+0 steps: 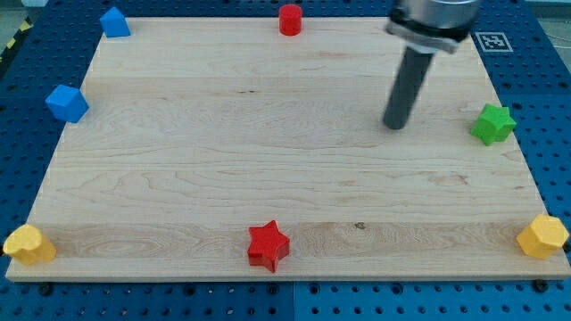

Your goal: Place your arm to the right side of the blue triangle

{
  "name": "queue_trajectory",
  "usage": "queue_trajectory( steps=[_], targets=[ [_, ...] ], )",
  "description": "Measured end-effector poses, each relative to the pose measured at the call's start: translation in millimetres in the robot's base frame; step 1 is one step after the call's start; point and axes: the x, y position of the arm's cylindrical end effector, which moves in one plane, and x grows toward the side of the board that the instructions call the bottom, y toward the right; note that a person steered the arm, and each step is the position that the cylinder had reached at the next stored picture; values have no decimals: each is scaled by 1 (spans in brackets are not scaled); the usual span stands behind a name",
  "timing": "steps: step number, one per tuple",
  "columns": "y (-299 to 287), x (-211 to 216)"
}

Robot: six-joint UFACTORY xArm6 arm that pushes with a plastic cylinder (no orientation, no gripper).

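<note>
The blue triangle-like block [114, 22] sits at the board's top left corner. My tip [394, 126] rests on the wooden board [268, 152] in the upper right part, far to the right of the blue triangle and a little lower in the view. It touches no block. The nearest block to it is the green star [492, 124], further right near the board's right edge.
A blue cube [67, 103] sits at the left edge. A red cylinder [290, 19] is at the top middle, a red star [268, 245] at the bottom middle. Yellow blocks sit at the bottom left [28, 243] and bottom right [542, 236] corners.
</note>
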Motion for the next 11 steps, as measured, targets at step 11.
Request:
queue_trajectory(
  steps=[11],
  targets=[
    [-328, -231]
  ],
)
